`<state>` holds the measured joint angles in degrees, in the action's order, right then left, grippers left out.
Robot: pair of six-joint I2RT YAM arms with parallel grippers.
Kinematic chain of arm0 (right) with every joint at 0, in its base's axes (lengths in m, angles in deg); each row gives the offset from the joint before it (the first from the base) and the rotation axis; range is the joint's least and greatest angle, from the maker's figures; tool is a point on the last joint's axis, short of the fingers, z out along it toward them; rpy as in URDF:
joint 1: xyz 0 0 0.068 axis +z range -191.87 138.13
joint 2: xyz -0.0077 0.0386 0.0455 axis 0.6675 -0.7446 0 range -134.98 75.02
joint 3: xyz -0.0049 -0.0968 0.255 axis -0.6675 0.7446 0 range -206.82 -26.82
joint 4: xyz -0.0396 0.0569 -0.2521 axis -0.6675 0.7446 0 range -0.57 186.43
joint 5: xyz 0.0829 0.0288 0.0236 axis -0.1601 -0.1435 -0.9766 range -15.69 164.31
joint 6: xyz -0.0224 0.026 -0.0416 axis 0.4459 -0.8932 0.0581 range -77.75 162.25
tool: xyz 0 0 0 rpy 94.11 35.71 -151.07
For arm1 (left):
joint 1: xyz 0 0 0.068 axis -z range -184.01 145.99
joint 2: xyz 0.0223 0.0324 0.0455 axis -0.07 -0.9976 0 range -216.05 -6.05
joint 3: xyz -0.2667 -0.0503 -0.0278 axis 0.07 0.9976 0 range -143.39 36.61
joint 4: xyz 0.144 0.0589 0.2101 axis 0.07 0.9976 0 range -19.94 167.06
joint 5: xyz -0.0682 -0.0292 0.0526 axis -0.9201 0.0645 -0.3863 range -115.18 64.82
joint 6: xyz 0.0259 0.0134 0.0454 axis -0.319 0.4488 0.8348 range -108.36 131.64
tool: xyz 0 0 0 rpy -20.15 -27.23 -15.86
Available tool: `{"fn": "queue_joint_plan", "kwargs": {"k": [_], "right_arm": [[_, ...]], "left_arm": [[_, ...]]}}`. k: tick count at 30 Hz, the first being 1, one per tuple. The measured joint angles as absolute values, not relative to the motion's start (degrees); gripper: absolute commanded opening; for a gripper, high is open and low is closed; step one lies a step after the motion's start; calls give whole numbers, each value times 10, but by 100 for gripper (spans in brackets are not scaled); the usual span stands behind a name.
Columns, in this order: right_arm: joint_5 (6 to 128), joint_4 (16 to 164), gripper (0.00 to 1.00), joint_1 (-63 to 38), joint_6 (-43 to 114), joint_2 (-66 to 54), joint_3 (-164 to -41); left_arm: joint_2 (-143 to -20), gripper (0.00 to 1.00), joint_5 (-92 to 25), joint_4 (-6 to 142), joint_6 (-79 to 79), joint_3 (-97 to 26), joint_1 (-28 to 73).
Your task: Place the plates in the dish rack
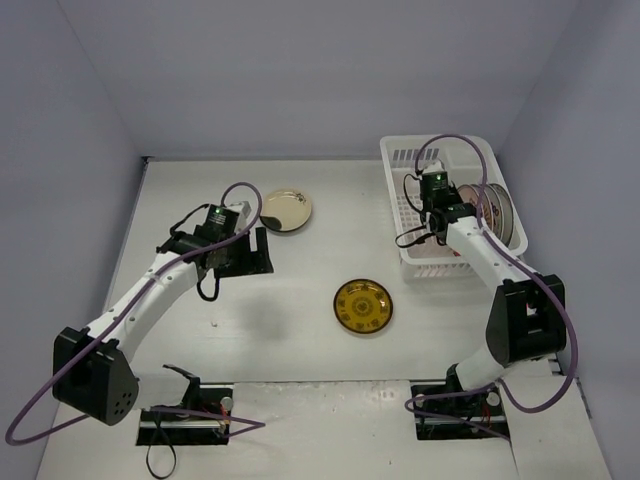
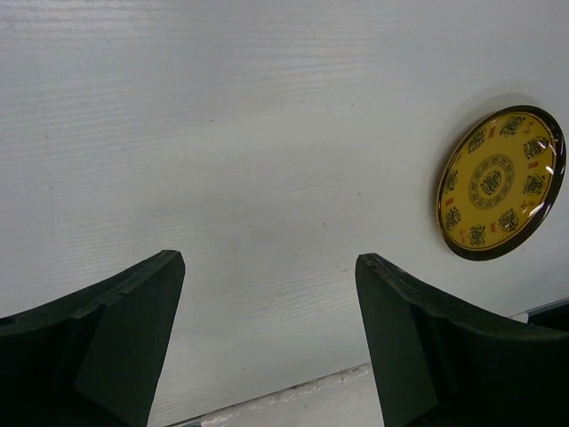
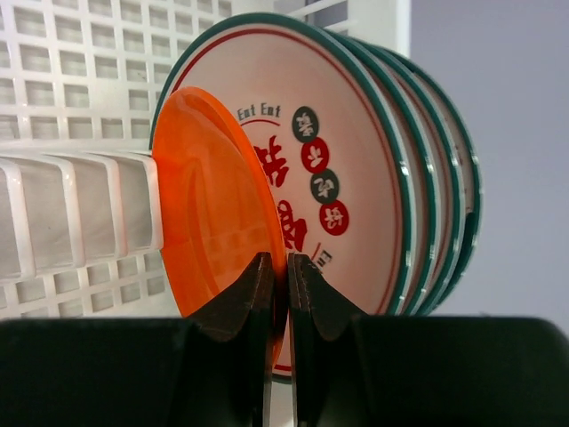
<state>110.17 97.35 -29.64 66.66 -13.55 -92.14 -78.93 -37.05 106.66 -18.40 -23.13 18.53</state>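
Observation:
My right gripper is shut on the rim of a red-orange plate, which stands on edge inside the white dish rack. Right behind it stand white plates with green rims and red characters, packed close together. In the top view the right gripper reaches down into the dish rack beside those upright plates. A cream plate and a dark yellow-brown plate lie flat on the table. My left gripper hovers open and empty to the left of them; the left wrist view shows the yellow plate off to its right.
The rack stands at the far right against the grey wall. Both arm bases and their cables sit at the near table edge. A purple cable loops over the rack.

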Motion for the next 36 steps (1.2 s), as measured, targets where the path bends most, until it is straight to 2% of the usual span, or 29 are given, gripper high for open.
{"fn": "queue_joint_plan", "kwargs": {"k": [3, 6, 9, 11, 12, 18, 25, 31, 36], "right_arm": [[1078, 974, 1, -307, 651, -141, -917], [1059, 974, 6, -316, 636, -142, -916], [1038, 974, 28, -322, 620, -142, -916], [1025, 974, 33, -322, 615, -142, -916], [1019, 975, 41, -322, 611, -142, -916], [997, 994, 56, -322, 598, -136, -923], [953, 1037, 63, -318, 571, -44, -970], [890, 1049, 65, -316, 528, 84, -987], [841, 1068, 66, -316, 495, 145, -979]], "left_arm": [[-794, 78, -374, 1062, -185, -231, 191], [-795, 78, -380, 1057, -187, -231, 197], [-795, 78, -387, 1049, -190, -230, 204], [-797, 79, -392, 1042, -193, -227, 211], [-800, 78, -394, 1039, -195, -225, 214], [-816, 78, -404, 1017, -212, -215, 241], [-847, 77, -406, 970, -245, -207, 280], [-919, 70, -406, 919, -271, -208, 338], [-993, 66, -407, 890, -287, -225, 381]]}}
